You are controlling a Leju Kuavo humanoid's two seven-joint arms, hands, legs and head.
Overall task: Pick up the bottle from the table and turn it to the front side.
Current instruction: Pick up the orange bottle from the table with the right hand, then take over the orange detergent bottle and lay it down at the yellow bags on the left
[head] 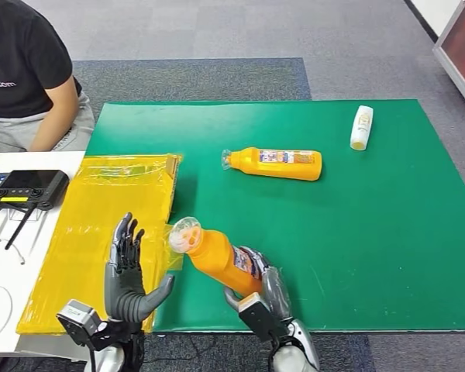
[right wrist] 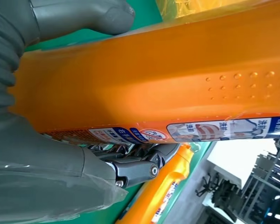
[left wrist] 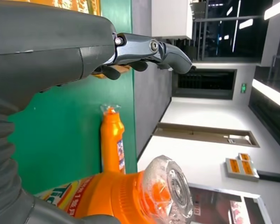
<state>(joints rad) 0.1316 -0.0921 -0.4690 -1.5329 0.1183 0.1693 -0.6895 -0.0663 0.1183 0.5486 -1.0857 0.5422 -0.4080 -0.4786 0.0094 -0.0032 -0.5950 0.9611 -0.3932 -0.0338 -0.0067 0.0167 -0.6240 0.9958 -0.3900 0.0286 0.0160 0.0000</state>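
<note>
Pickup is done: the right hand (head: 269,288) is gripping the orange detergent bottle (head: 218,256) around its lower body, holding it off the green mat (head: 394,256) near the front edge, tilted, with its clear cap (head: 184,235) pointing toward the left hand (head: 126,273). The left hand is hanging open beside the cap, fingers spread, holding nothing, over the yellow plastic bag (head: 95,225). A second orange bottle (head: 275,163) is lying flat mid-mat, a small white bottle (head: 362,127) far off. In the right wrist view the label is showing along one edge, so I judge the turning to front is still left.
</note>
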